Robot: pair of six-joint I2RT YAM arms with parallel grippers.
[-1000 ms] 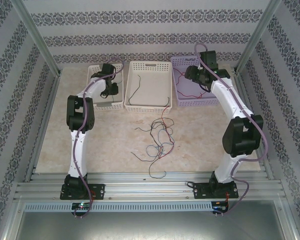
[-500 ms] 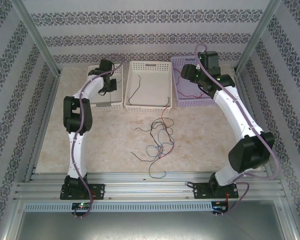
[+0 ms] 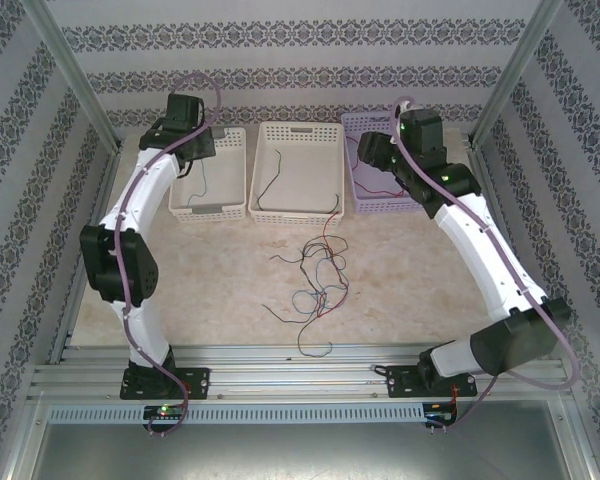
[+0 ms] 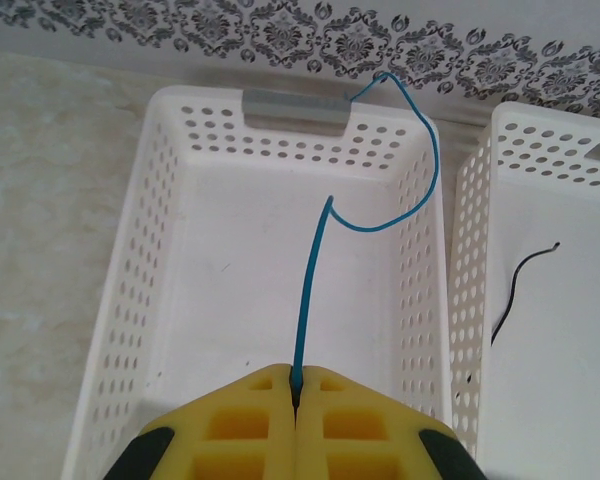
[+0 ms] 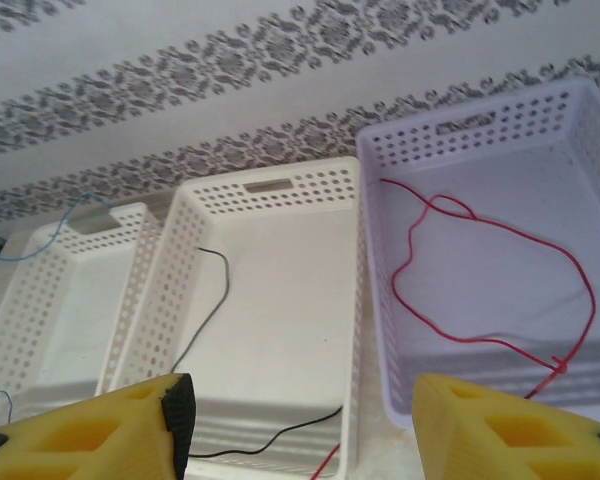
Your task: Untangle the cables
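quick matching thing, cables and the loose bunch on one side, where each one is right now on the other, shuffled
Things:
1. blue cable
2. black cable
3. red cable
4. tangled bunch

Places:
a. in the purple basket
b. on the table
c. pinched in the left fingers
d. in the middle white basket

Pairs: 1-c, 2-d, 3-a, 4-b

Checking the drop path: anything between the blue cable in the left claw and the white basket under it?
Nothing but blue cable visible. The left claw is shut on the blue cable above the left white basket, with a length of blue cable in the basket beneath. The cable's free end curls toward the far rim and might catch there.
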